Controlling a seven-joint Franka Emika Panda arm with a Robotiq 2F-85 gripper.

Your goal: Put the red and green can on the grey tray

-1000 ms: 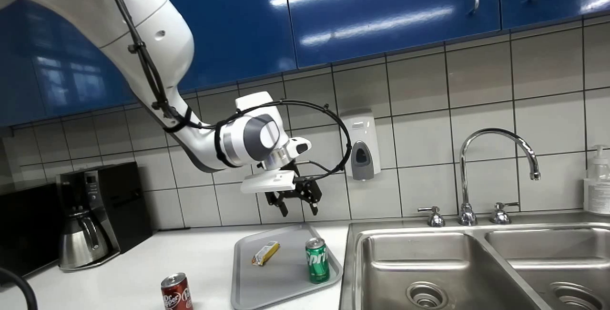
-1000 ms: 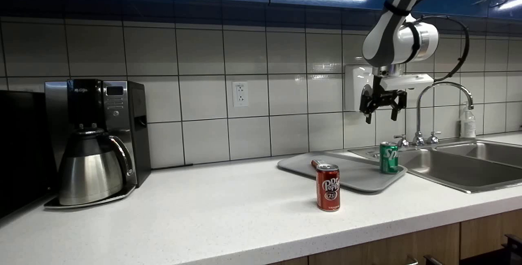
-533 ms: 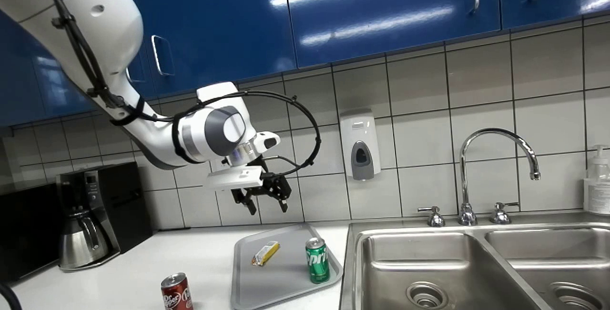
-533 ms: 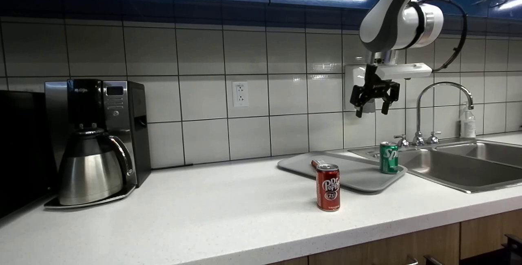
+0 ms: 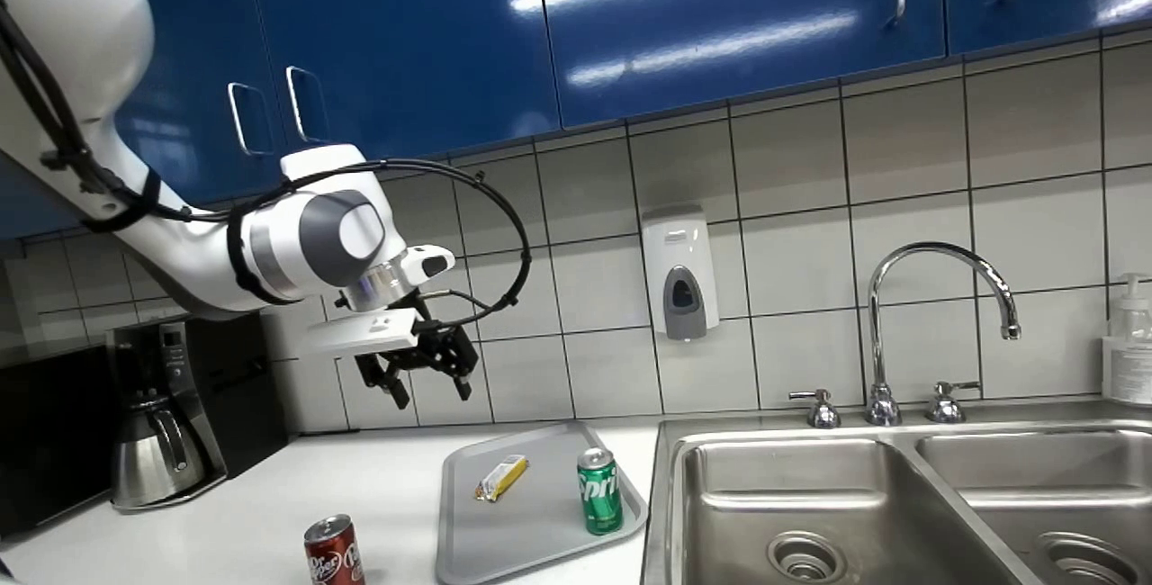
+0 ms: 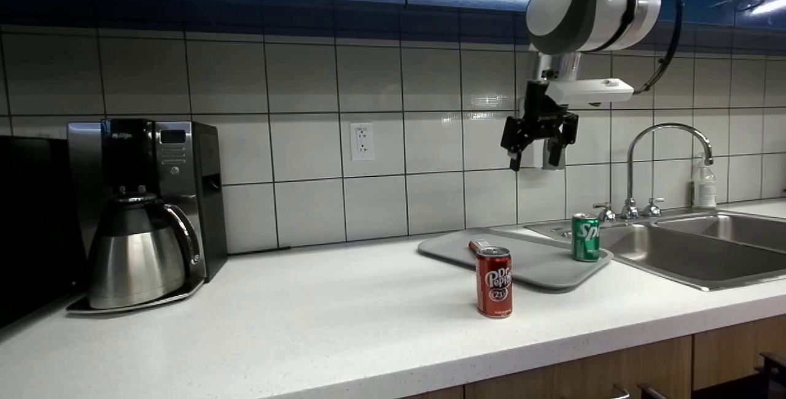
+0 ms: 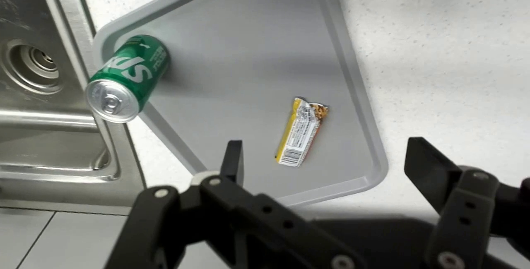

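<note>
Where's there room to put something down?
There's a wide bare patch of counter between the coffee maker and the red can. On the grey tray, there's room between the green can and the yellow packet. It's crowded at the corner where the green can stands, near the sink.

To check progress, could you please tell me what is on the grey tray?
The grey tray holds the green can, upright, and a small yellow packet; what lies beneath each is covered.
</note>
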